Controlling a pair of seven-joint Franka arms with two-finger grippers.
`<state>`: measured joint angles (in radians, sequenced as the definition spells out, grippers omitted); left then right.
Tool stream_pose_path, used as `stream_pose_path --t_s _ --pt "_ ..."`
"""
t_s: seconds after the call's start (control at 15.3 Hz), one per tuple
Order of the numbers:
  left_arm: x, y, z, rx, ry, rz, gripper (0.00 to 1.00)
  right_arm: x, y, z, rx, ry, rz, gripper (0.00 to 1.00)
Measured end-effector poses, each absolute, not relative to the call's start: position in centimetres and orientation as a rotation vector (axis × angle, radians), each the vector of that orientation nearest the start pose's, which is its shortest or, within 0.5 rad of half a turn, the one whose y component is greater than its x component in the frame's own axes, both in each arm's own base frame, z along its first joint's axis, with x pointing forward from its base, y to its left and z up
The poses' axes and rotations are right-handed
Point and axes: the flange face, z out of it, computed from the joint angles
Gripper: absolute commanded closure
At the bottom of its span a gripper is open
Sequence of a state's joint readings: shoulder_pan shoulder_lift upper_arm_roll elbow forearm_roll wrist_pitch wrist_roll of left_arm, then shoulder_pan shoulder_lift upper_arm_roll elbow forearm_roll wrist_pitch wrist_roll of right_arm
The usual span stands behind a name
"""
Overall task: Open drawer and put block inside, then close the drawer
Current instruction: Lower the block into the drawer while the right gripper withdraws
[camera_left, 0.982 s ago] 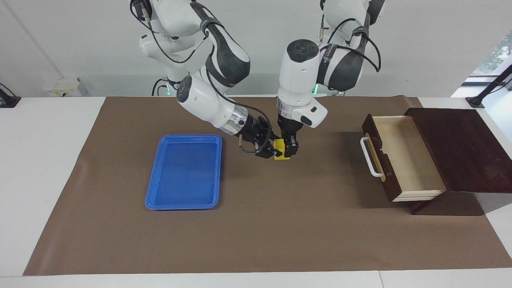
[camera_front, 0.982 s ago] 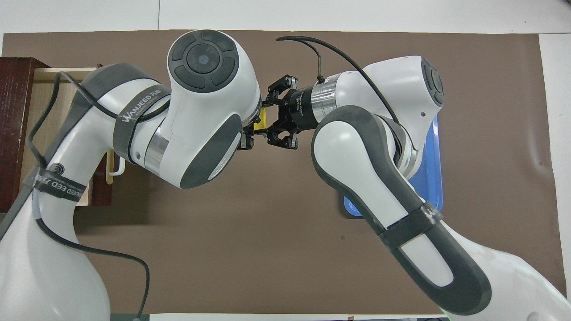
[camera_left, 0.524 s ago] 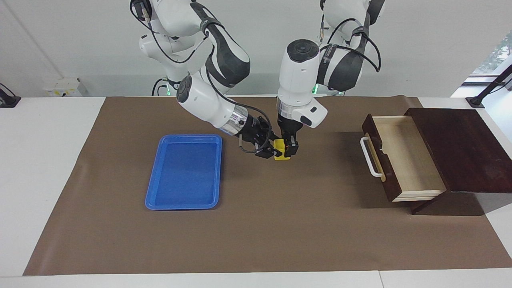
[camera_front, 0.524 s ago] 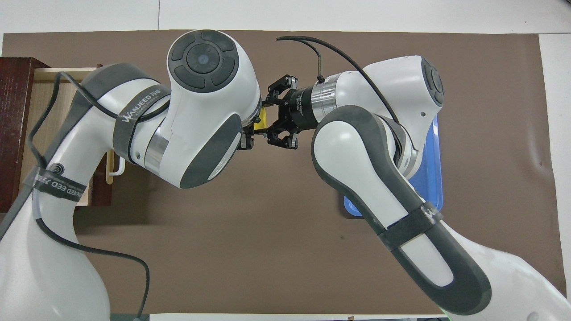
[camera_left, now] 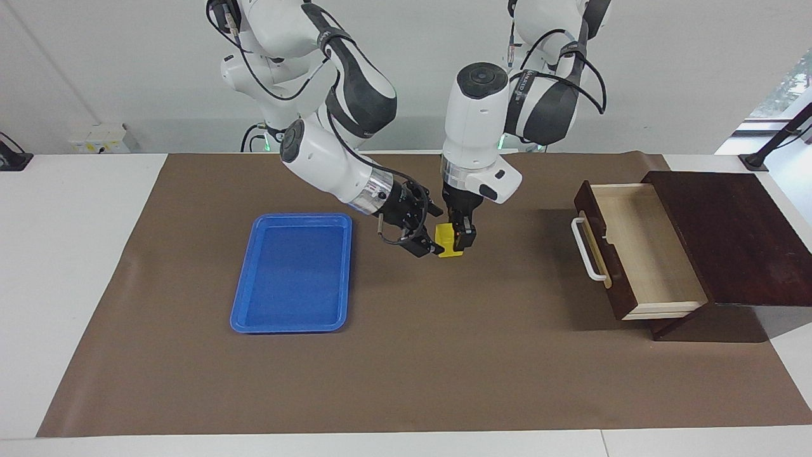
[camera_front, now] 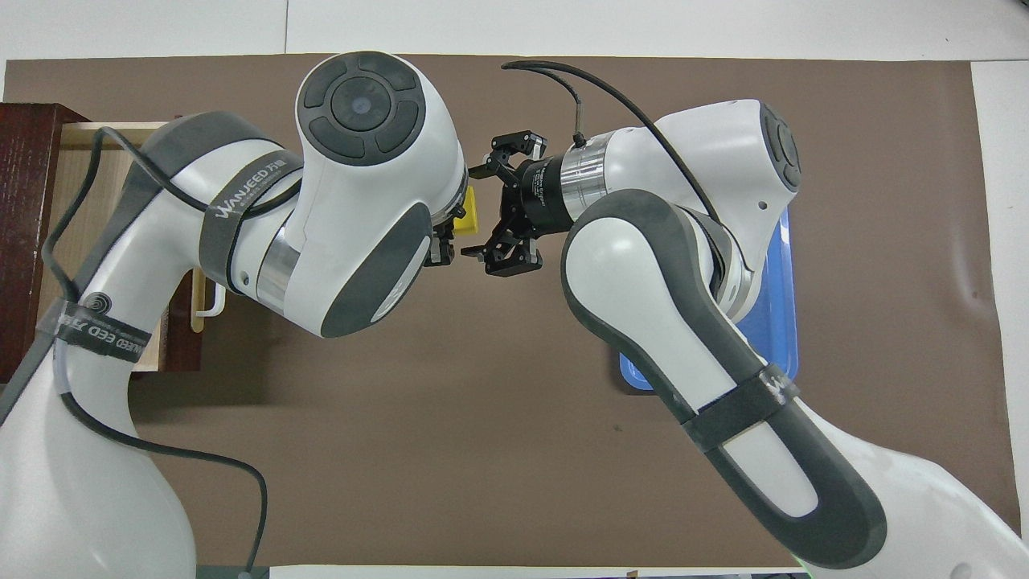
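1. The small bright yellow cube block (camera_left: 450, 240) hung in the air over the brown paper mat (camera_left: 406, 368), between the flat blue plastic tray (camera_left: 293, 273) and the dark brown wooden box (camera_left: 729, 235), and nearer to the tray than to the box.
2. The left gripper (camera_left: 461, 241), pointing straight down from its white wrist, was clamped on the block, its black fingers (camera_left: 468, 237) pressed against the cube's sides.
3. The right gripper (camera_left: 431, 230) reached in slantwise from the tray's end of the table; its jaws stood spread wide, one fingertip toward the back and one toward the front of the block, just beside the cube on the side facing the tray.
4. From overhead, the right gripper (camera_front: 482, 213) showed the same wide spread, and only a sliver of the yellow block (camera_front: 469, 215) peeked out from under the left arm's big white joint.
5. The box's single drawer (camera_left: 634, 254) was pulled out toward the tray, showing its pale light-wood interior with nothing in it.
6. The drawer's white bar handle (camera_left: 587, 249), on a tan strip, faced the tray.
7. The tray lay flat on the mat, toward the right arm's end of the table, well apart from the box.
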<state>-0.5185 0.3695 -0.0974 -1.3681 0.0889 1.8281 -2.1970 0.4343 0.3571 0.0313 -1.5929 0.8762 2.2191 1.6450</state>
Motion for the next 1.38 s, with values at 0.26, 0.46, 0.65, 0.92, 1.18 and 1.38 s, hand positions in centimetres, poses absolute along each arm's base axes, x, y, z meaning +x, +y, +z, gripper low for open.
stream_pose_path --t_s 0.26,0.46,0.65,0.92,1.18,1.38 --pt "57.1 -35.6 51.1 -2.25 -2.181 -0.138 1.0 63.0 28.2 47.3 -1.627 1.838 0.727 0.0" --pt "58.9 -31.8 51.3 -2.297 -2.09 -0.137 1.0 65.7 17.7 49.8 -1.576 1.892 0.709 0.0" --pt "61.1 -26.2 52.3 -2.341 -2.031 -0.136 1.0 65.8 10.4 52.1 -1.694 1.892 0.588 0.0" --pt "63.1 -16.6 54.6 -2.388 -1.963 -0.107 1.0 64.6 6.9 54.2 -1.922 1.785 0.456 0.0" --pt "62.9 -7.6 56.2 -2.469 -1.878 -0.051 1.0 62.8 3.3 55.9 -2.165 1.606 0.377 0.0" --pt "62.5 -2.2 55.1 -2.499 -1.869 -0.03 1.0 61.1 1.3 57.2 -2.395 1.394 0.316 0.0"
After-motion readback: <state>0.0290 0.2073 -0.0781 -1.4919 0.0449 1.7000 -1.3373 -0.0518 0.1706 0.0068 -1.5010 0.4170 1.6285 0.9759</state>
